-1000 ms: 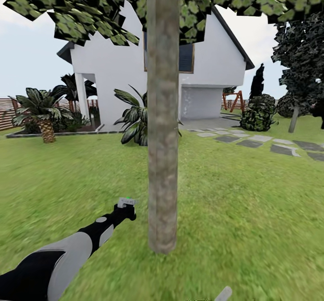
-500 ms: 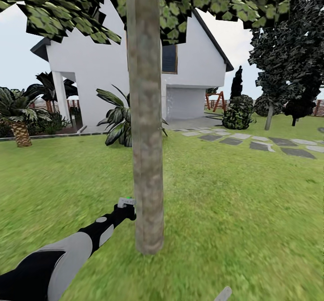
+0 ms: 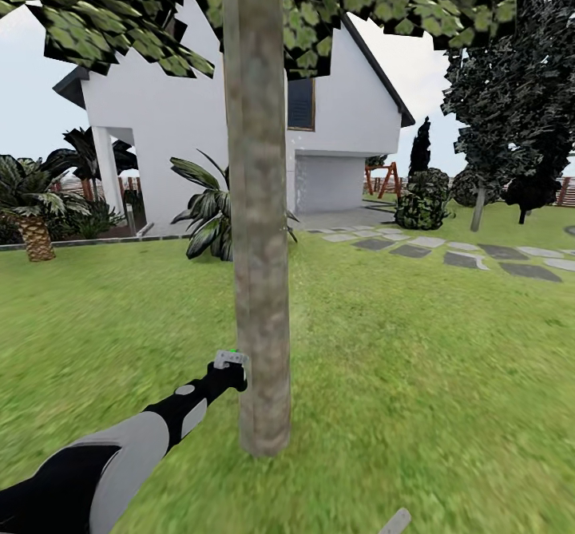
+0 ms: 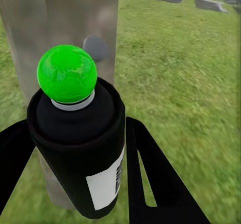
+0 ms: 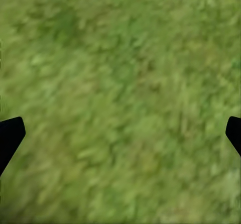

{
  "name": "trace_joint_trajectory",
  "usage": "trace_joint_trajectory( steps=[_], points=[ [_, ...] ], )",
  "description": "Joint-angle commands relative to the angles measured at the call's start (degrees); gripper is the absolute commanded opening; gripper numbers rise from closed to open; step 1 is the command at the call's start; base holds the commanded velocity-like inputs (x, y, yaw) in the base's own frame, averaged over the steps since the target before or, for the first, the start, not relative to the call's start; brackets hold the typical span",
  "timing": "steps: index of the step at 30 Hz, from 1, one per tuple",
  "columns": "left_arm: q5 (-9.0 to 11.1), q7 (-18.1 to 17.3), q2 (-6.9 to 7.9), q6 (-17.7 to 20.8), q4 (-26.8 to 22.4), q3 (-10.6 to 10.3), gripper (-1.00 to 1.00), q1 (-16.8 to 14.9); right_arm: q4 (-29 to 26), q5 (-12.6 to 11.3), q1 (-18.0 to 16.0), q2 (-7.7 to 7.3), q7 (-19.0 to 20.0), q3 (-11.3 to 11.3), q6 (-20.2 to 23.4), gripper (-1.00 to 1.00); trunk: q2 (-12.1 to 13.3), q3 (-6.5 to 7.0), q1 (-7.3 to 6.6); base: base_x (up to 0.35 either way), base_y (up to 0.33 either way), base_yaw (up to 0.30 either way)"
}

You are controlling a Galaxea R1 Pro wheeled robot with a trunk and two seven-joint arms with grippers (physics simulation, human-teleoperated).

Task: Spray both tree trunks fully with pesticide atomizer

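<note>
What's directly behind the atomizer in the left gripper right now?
The tree trunk stands close behind the pesticide atomizer held in the left gripper, with lawn beyond. The atomizer's body covers the trunk's lower part.

We look across a wide green lawn [image 3: 415, 358] that fills the lower half of the frame. In the upper middle stands a white gabled house [image 3: 351, 111] with a dark window [image 3: 300, 104] and a pale grey garage door [image 3: 329, 184]; a white porch column [image 3: 106, 168] stands at its left side. Grey flat stepping stones [image 3: 463, 256] run toward the right edge. A short scaly-stumped palm [image 3: 32, 215] sits at the left edge, and a broad-leaved dark green shrub [image 3: 206, 219] grows before the house wall. At the upper right we see dark blotchy trees [image 3: 519, 111], a narrow dark conifer [image 3: 421, 147], a rounded bush [image 3: 420, 199] and a brown wooden playset [image 3: 385, 179]. The sky [image 3: 32, 95] is pale and overcast.
</note>
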Motion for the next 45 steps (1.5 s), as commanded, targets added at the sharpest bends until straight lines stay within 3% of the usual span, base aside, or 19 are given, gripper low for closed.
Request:
trace_joint_trajectory(
  steps=[1, 7, 10, 16, 19, 20, 23, 25, 27, 30, 36, 39, 41, 43, 44, 45],
  points=[
    [-0.02, 0.06, -0.01, -0.01, -0.01, 0.04, -1.00, 0.00, 0.00, 0.00, 0.00, 0.29, 0.02, 0.00, 0.00, 1.00, 0.00, 0.00, 0.00, 0.031, 0.000, 0.000],
    [0.16, 1.32, -0.02, 0.02, -0.01, 0.06, -1.00, 0.00, 0.00, 0.07, 0.00, 0.78, 0.04, 0.00, -0.01, 1.00, 0.00, 0.00, 0.00, 0.004, 0.000, 0.000],
    [0.30, 6.58, -0.04, 0.01, -0.01, 0.05, -1.00, 0.00, 0.00, 0.07, 0.00, 0.79, 0.04, 0.00, 0.00, 1.00, 0.00, 0.00, 0.00, 0.000, 0.000, 0.000],
    [0.13, 12.14, -0.28, 0.06, -0.08, 0.04, -1.00, 0.00, 0.00, 0.07, 0.00, 0.80, 0.04, 0.00, -0.05, 1.00, 0.00, 0.00, 0.00, 0.000, 0.000, 0.000],
    [0.00, 21.63, -0.34, -0.05, -0.09, -0.05, -1.00, 0.00, 0.00, 0.07, 0.23, 0.80, 0.04, 0.00, -0.07, 1.00, 0.00, 0.00, 0.00, 0.000, 0.000, 0.000],
    [-0.05, 23.14, -0.45, -0.12, -0.09, -0.22, -1.00, 0.00, 0.00, 0.07, 0.31, 0.80, 0.04, 0.00, -0.06, 1.00, 0.00, 0.00, 0.00, 0.000, 0.000, 0.000],
    [-0.98, 17.71, -2.24, -0.17, -0.11, -0.31, -1.00, 0.00, 0.00, 0.10, 0.36, 0.80, 0.04, 0.00, -0.07, 1.00, 0.00, 0.00, 0.00, 0.000, 0.000, 0.000],
    [-4.45, 14.71, -3.84, -0.12, -0.11, -0.35, -1.00, 0.00, 0.00, 0.17, 0.41, 0.80, 0.04, 0.00, -0.08, 1.00, 0.00, 0.00, 0.00, 0.000, 0.000, 0.000],
    [-6.70, 13.83, -4.49, -0.12, -0.10, -0.29, -1.00, 0.00, 0.00, 0.21, 0.43, 0.80, 0.04, 0.00, -0.08, 1.00, 0.00, 0.00, 0.00, 0.000, 0.000, 0.000],
    [-8.11, 13.32, -4.62, -0.17, -0.10, -0.17, -1.00, 0.00, 0.00, 0.24, 0.44, 0.80, 0.04, 0.00, -0.08, 1.00, 0.00, 0.00, 0.00, 0.000, 0.000, 0.000],
    [-8.31, 13.37, -4.43, 0.00, -0.10, -0.05, -1.00, 0.00, -0.12, 0.24, 0.44, 0.80, 0.01, 0.20, -0.08, 1.00, 0.00, 0.00, 0.00, 0.000, 0.000, 0.000],
    [-7.20, 13.31, -4.19, 0.79, -0.29, 0.12, -1.00, 0.00, -0.34, 0.29, 0.44, 0.76, -0.03, 0.30, -0.02, 1.00, 0.00, 0.00, 0.00, 0.000, 0.000, 0.000],
    [-5.27, 13.18, -4.19, 7.31, -5.26, 0.12, -1.00, 0.00, -1.06, 0.32, 0.44, 0.79, -0.04, 0.37, 0.02, 1.00, 0.00, 0.00, 0.00, 0.000, 0.000, 0.000],
    [-3.85, 13.12, -4.09, 19.50, -14.84, 0.21, -1.00, 0.00, -1.46, 0.33, 0.41, 0.85, -0.05, 0.41, 0.10, 1.00, 0.00, 0.00, 0.00, 0.000, 0.000, 0.000],
    [-3.59, 13.11, -4.06, 22.73, -17.44, 0.21, -1.00, 0.00, -1.55, 0.33, 0.40, 0.87, -0.05, 0.41, 0.13, 1.00, 0.00, 0.00, 0.00, 0.000, 0.000, 0.000],
    [-3.21, 13.08, -4.03, 28.71, -22.55, 0.21, -1.00, 0.00, -1.77, 0.35, 0.41, 0.97, -0.05, 0.42, 0.20, 1.00, 0.00, 0.00, 0.00, 0.000, 0.000, 0.000]
  ],
)
